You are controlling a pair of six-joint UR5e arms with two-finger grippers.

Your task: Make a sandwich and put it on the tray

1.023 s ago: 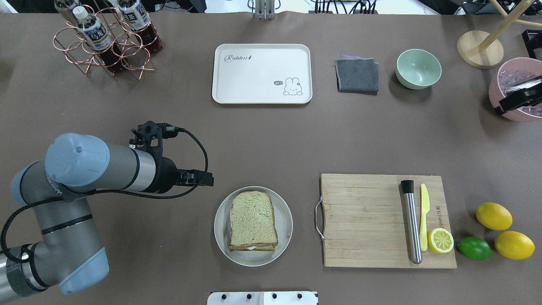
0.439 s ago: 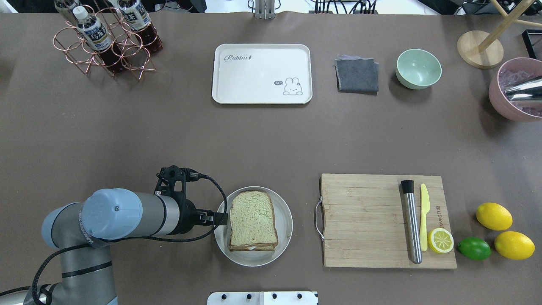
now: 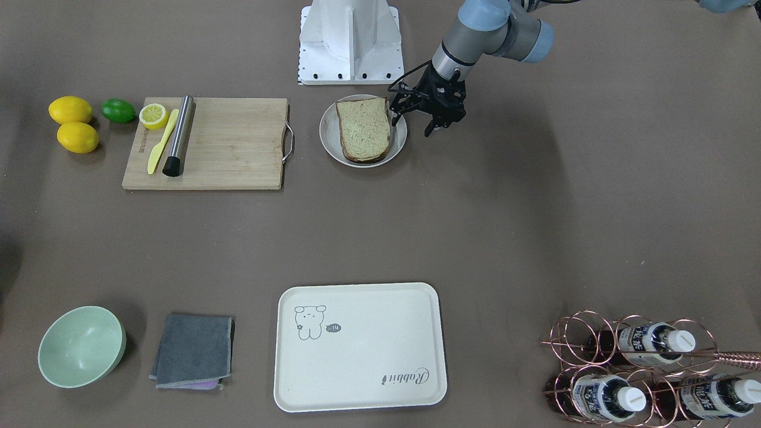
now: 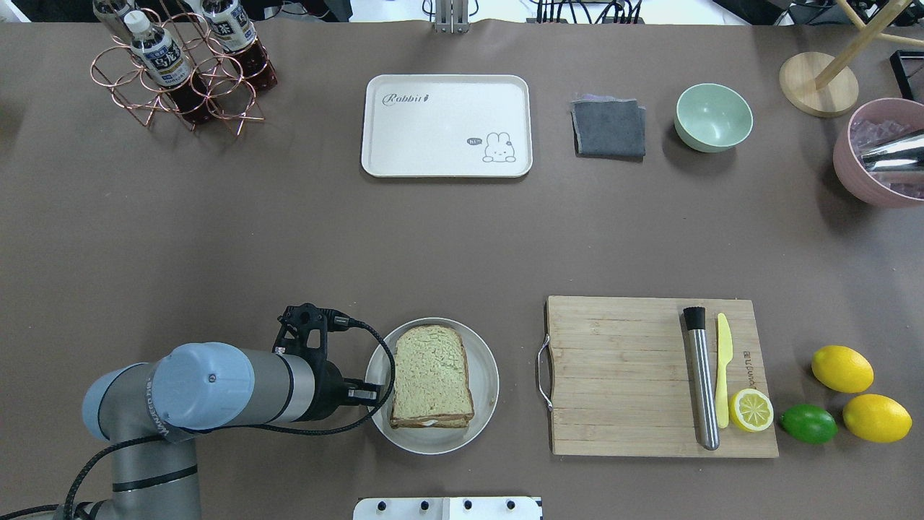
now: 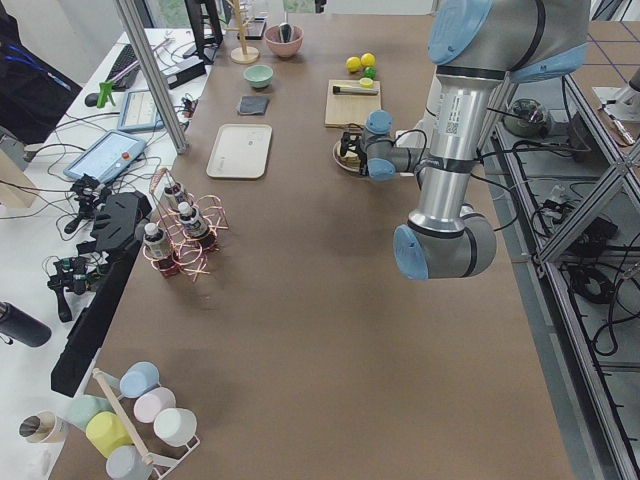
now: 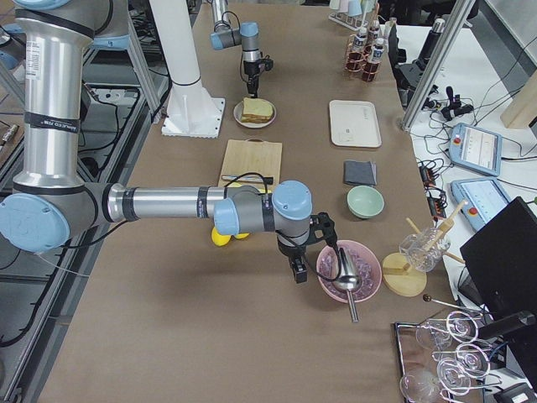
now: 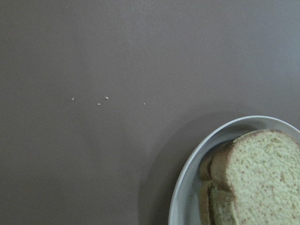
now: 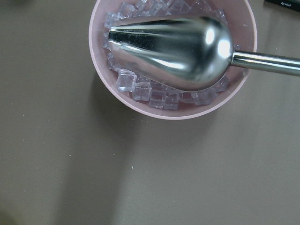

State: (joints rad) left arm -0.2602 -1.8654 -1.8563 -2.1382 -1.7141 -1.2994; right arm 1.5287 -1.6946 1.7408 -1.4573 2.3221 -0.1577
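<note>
Your bench (image 4: 462, 238) carries everything. The left arm (image 4: 216, 393) lies low along the robot's side of it, and the right arm (image 6: 168, 203) stretches out toward the bench's right end. The tray (image 4: 433, 137) sits at the far side, well apart from the plate (image 4: 485, 404), which lies near the robot's base. On that plate you have the sandwich (image 4: 431, 372), stacked with a bread slice on top. The left claw (image 3: 411, 123) points down just beside the plate's left rim, partly open and closing and holding nothing. The right claw (image 6: 295, 270) hangs beside the pink bowl (image 8: 164, 112) with the scoop (image 8: 173, 47); it is wide open
</note>
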